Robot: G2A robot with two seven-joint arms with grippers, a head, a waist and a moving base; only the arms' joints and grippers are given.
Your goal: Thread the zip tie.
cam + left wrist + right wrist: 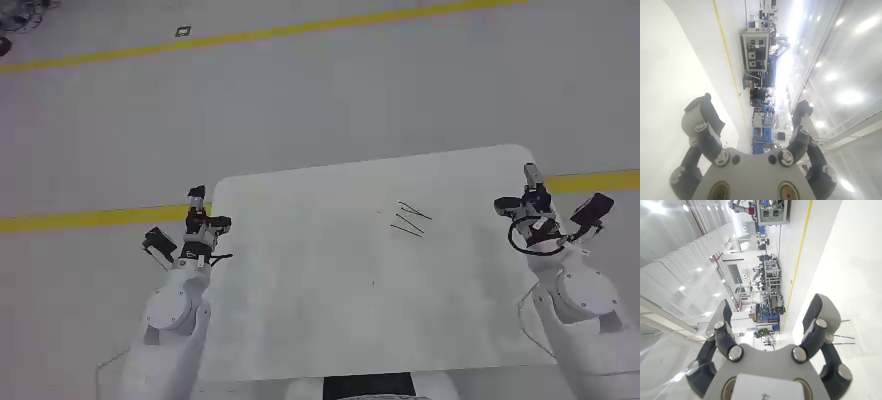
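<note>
zip ties [411,219] between left gripper [753,102], right gripper [771,302]; agape at edges

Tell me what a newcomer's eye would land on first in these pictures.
A few thin dark zip ties lie loose in a small cluster on the white table, on the right arm's side of its middle. The left claw and the right claw hang open at opposite table edges, both empty, with the right one nearer the ties.
</note>
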